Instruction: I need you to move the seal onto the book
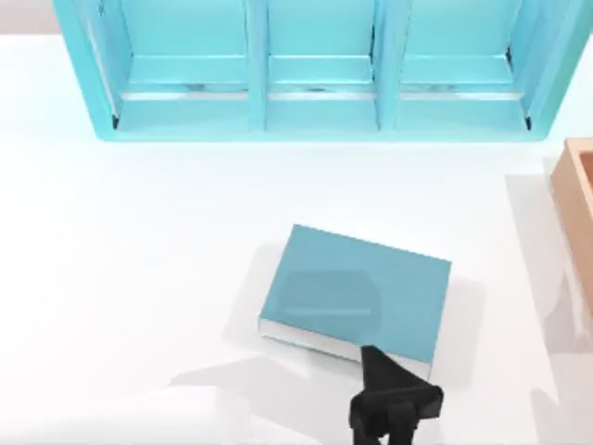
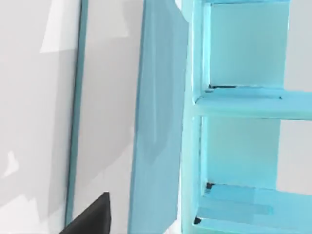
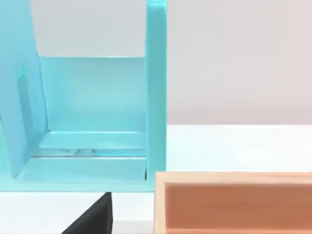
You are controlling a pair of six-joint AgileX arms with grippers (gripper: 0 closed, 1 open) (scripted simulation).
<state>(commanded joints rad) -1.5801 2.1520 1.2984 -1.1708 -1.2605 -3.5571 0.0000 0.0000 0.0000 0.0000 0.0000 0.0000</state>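
Teal-blue book lying flat lower centre of the top view on the white table, black gripper at its near edge, side unclear, light-blue shelf along the top, orange box at right edge.

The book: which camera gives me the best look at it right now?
The top view: the book lies flat mid-table, its whole teal cover visible, a gripper at its near edge. The left wrist view catches it edge-on beside the shelf.

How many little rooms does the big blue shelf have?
3 in the top view: the shelf at the table's far edge has one compartment at left, one in the middle, one at right. Its upper part is cut off, so more may be hidden.
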